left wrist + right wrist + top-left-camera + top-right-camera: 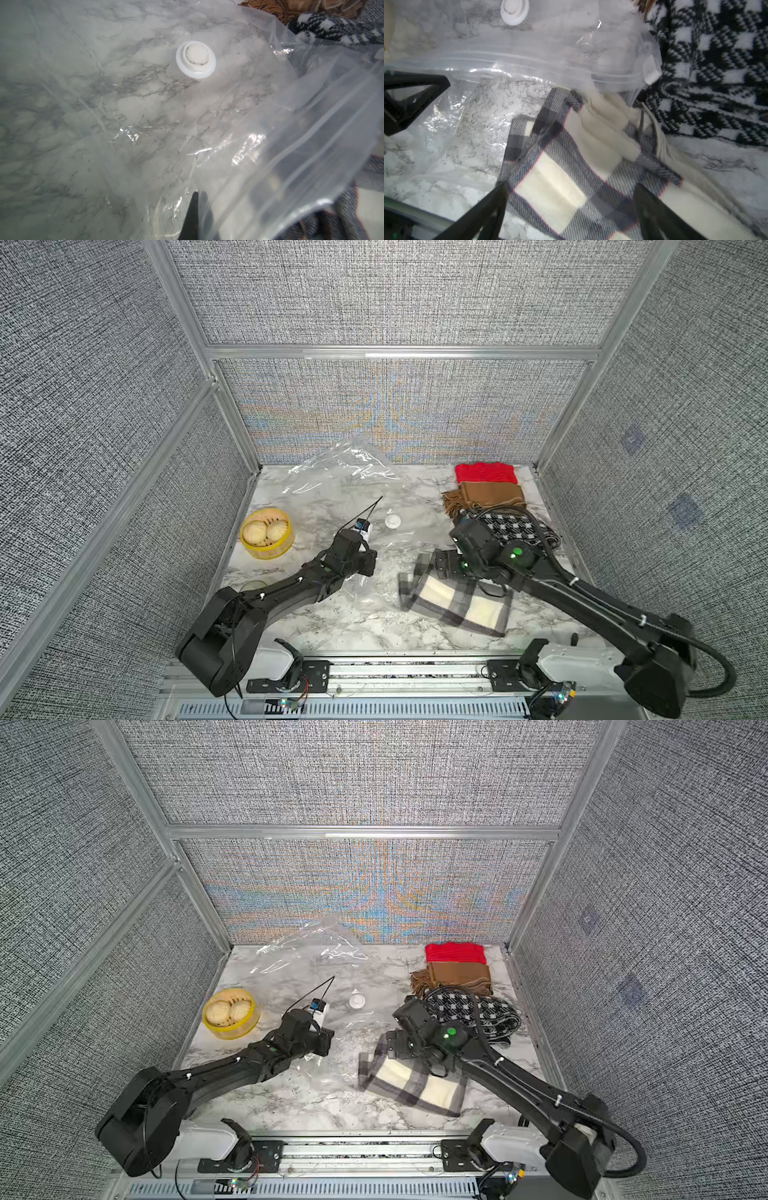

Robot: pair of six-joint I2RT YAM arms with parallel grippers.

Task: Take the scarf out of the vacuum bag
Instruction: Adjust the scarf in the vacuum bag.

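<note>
Clear vacuum bag point(332, 493) lies flat, valve up; plaid scarf point(453, 601) lies folded at its open mouth.

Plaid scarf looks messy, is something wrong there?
The scarf lies rumpled and askew, one end tucked under the open edge of the bag. The bag's far end sticks up, crumpled. Nothing looks spilled or torn.

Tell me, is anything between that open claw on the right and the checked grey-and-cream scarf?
Nothing visible is. The right gripper holds its open jaws astride bare cloth of the scarf on the table. Only the scarf's far end sits at the mouth of the vacuum bag, which the left gripper pinches.
</note>
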